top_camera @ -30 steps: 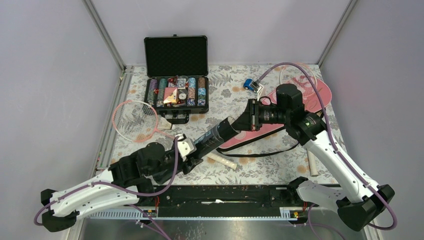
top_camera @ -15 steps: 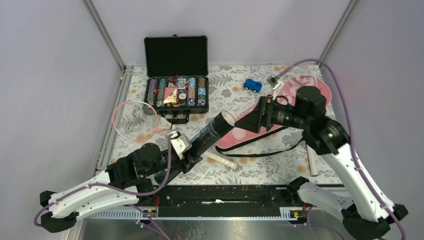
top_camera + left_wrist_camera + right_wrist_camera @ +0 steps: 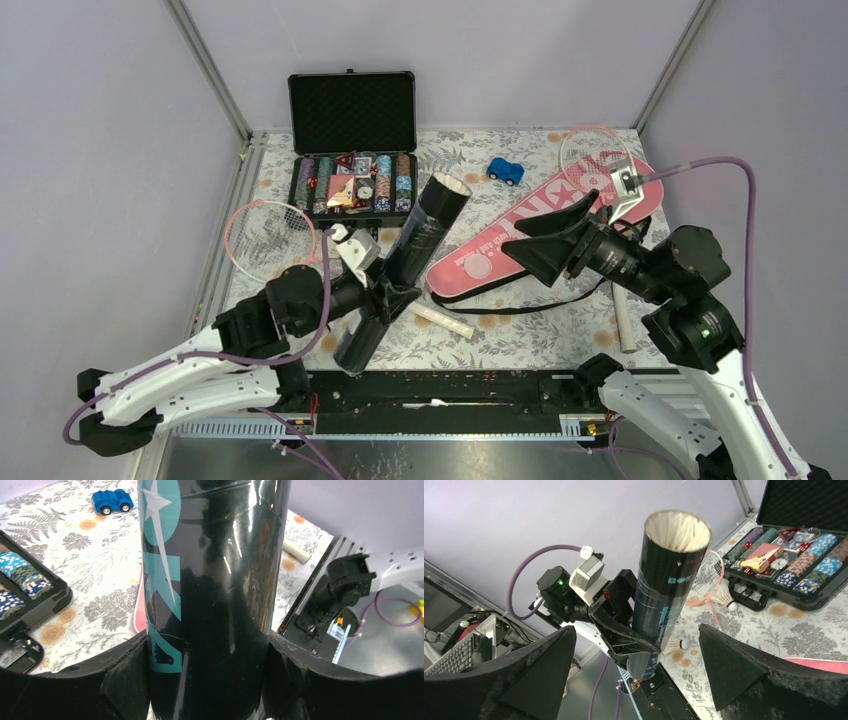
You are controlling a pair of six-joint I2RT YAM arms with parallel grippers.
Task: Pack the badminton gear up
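The left gripper (image 3: 385, 295) is clamped on the middle of the black tube (image 3: 415, 245), its jaws pressed to both sides of the wall. It holds the tube tilted, with the open mouth up and away from the gripper and white feathers showing inside. To this gripper's left and a little beyond it, a pink racket (image 3: 268, 240) lies flat by the table's left rail (image 3: 225, 260), with a shuttlecock (image 3: 723, 597) at its neck. Straight beyond the gripper stands the open poker chip case (image 3: 352, 150); in the top view the tube's mouth comes near its front right corner. The tube's lower end hangs just short of the near edge of the table. Just to the gripper's right a white handle (image 3: 443, 320) lies on the cloth. Between the tube and the right gripper (image 3: 522, 248) there is open room above the pink racket cover (image 3: 455, 270). The right gripper's jaws stand wide with nothing between them, aimed at the tube and well apart from it. Beyond this gripper sits the blue toy car (image 3: 506, 170), and behind it, to its right, the second racket head (image 3: 590, 150) rests on the cover's far end. A second ago the right gripper was shut at the tube's mouth; it has since let go and drawn back to the right. The left arm has swung the tube from a low lean to a steeper tilt.
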